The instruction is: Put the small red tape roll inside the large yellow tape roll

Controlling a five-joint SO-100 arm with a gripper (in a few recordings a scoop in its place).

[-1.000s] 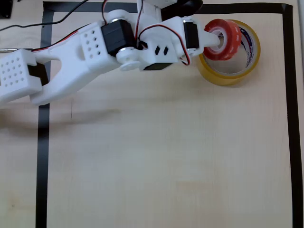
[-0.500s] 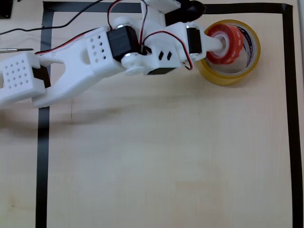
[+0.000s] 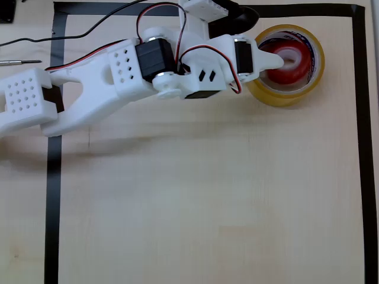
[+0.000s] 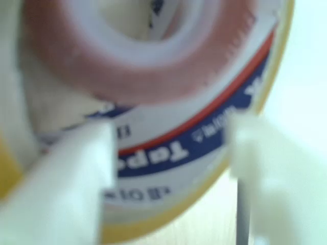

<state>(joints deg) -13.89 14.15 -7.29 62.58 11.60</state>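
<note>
Now: red roll down inside the yellow ring

Up near the two o'clock corner of the wooden table (image 3: pixel 195 195), in the overhead view, the large yellow tape roll (image 3: pixel 260 92) lies flat with its hole facing up; the small red tape roll (image 3: pixel 301 59) sits within that hole, its red band showing against the yellow ring's inner wall toward three o'clock, its pale core toward the middle. The white arm (image 3: pixel 89 94) stretches across from nine o'clock, red and black wires looping over its motors; the gripper (image 3: pixel 278 61) reaches over the yellow roll's nine o'clock rim, one pale fingertip pointing into the red roll's centre.

From the wrist view everything is close and blurred; the red roll (image 4: pixel 148 76) fills the top as a pinkish ring with a white core, and below it curves the yellow roll's inner core (image 4: pixel 204 138), white with a red stripe and a dark blue band of lettering, edged in yellow. Two white fingers (image 4: pixel 71 184) stand at the lower left and lower right with a wide gap between them, so the jaws look parted; whether one finger touches the red roll I cannot tell, the blur being too heavy.

Black tape (image 3: pixel 53 177) marks a border round the table, running along the nine, twelve and three o'clock sides.
</note>
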